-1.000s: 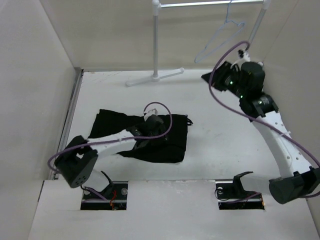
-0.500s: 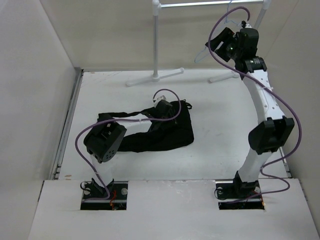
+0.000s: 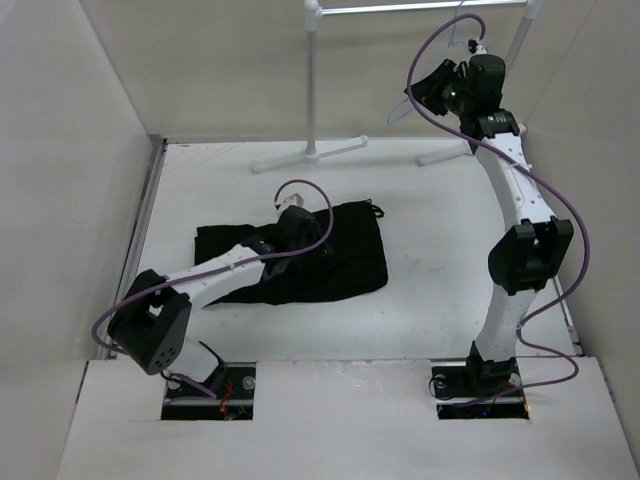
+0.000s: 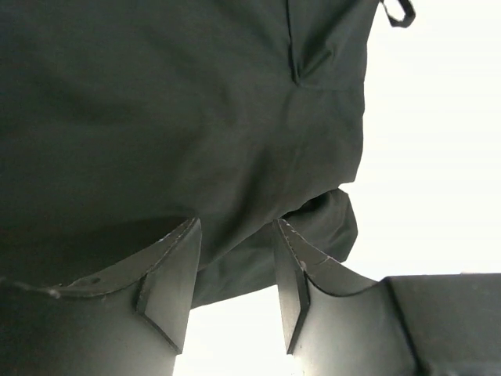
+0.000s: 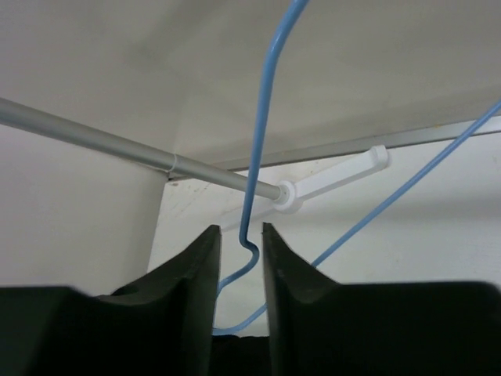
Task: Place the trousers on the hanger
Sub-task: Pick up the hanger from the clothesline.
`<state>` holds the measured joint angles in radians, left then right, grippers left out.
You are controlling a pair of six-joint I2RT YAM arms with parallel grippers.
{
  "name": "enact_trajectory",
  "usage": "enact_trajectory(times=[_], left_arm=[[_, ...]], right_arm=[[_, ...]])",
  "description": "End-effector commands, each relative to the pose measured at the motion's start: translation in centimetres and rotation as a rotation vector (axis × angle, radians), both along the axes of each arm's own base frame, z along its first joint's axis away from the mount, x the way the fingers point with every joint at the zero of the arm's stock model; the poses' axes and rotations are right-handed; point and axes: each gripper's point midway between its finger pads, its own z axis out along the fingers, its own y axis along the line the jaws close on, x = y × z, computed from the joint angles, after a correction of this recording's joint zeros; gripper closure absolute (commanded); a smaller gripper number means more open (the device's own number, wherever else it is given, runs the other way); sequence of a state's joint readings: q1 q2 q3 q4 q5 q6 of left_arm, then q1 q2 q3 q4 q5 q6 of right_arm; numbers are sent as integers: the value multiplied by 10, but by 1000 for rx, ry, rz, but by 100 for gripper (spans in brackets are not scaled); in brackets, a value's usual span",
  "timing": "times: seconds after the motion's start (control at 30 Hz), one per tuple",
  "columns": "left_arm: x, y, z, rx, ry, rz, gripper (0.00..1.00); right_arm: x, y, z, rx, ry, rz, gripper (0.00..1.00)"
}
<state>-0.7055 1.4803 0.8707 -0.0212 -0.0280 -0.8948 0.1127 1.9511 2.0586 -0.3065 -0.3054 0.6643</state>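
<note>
The black trousers (image 3: pixel 340 262) lie flattened on the white table, left of centre. My left gripper (image 3: pixel 297 235) rests low over their middle. In the left wrist view its jaws (image 4: pixel 235 235) stand open, with the trousers (image 4: pixel 196 117) and their hem edge lying just past and between the fingertips. The pale blue wire hanger (image 3: pixel 397 110) hangs from the rail at the back right. My right gripper (image 3: pixel 422 90) is raised to it. In the right wrist view the hanger's shoulder, near its end, runs between the narrowly open fingers (image 5: pixel 240 235), which do not squeeze it.
A white rail stand with a metal bar (image 3: pixel 420 8), an upright pole (image 3: pixel 312 80) and feet (image 3: pixel 300 157) stands at the back. Pale walls close in the left, back and right. The pole shows in the right wrist view.
My right arm has moved across above the table to the hanger and put its fingers around the hanger's shoulder. My left gripper has shifted over the trousers, which have moved a little towards the back.
</note>
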Motion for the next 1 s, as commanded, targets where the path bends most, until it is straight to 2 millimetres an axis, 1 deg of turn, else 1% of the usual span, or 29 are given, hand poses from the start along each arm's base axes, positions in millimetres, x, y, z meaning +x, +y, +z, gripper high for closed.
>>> enact_trajectory(times=[0.0, 0.07, 0.17, 0.27, 0.37, 0.43, 0.53, 0.63, 0.73, 0.8, 0.87, 0.97], left_arm=[[2, 22, 20, 7, -46, 41, 60], [2, 29, 25, 2, -52, 56, 60], [2, 41, 32, -5, -61, 81, 58], [3, 51, 40, -10, -74, 106, 56], [6, 63, 50, 3, -89, 146, 52], [10, 67, 61, 0, -111, 152, 49], [17, 68, 79, -18, -145, 153, 47], [26, 65, 101, -42, -187, 147, 46], [35, 58, 126, -80, -226, 131, 45], [41, 52, 146, -104, -257, 113, 44], [45, 44, 167, -126, -290, 90, 44], [47, 27, 193, -155, -329, 44, 43]], right_arm=[[0, 16, 44, 53, -137, 72, 76], [-4, 18, 56, 78, -159, 83, 84], [-18, 19, 79, 88, -206, 96, 89], [-38, 18, 102, 92, -257, 112, 91], [-63, 18, 122, 88, -318, 131, 91], [-79, 18, 126, 86, -341, 141, 91], [-98, 19, 120, 86, -331, 164, 91], [-108, 20, 107, 79, -305, 180, 92], [-114, 16, 88, 54, -265, 179, 93], [-123, 15, 73, 37, -236, 181, 93], [-135, 13, 57, 19, -210, 186, 93], [-160, 11, 38, -7, -183, 189, 93]])
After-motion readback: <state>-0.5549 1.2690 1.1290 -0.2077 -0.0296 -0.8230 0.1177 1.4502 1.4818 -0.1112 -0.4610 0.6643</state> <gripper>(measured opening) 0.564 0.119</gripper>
